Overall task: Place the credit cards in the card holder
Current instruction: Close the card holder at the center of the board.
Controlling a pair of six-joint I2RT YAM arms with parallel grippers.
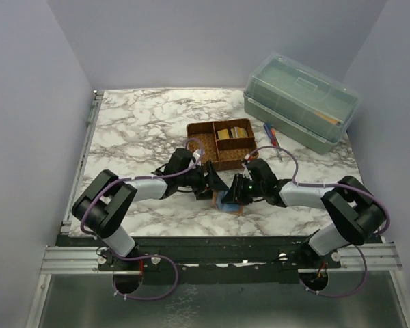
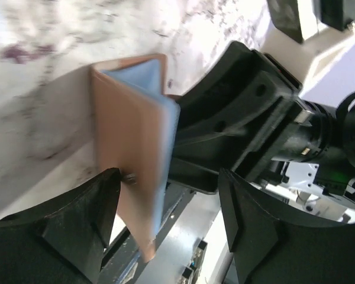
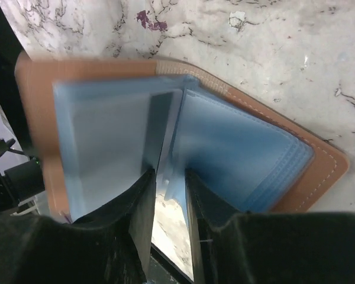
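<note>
The card holder (image 3: pixel 242 148) sits on the marble table (image 1: pixel 137 123), near the front edge and right between my two arms. It is open like a book, brown outside and blue inside, with one flap lifted up off the table.

My right gripper (image 3: pixel 170 174) has its fingers close together, one on each side of the thin blue leaf in the middle. I think this is to keep the pockets spread so a card can slide in. I see a small gap between the fingers, so I cannot tell if they really pinch the leaf.

My left gripper (image 2: pixel 168 195) has its fingers wide apart and grips nothing. The lifted brown flap stands between them, just beside one finger. I think that finger props the flap so it does not flop shut.

The other credit cards (image 1: pixel 234 132) are the yellowish ones standing in the woven tray (image 1: pixel 199 145), just behind the arms. One card is in the holder already, so one hand must go and fetch another
</note>
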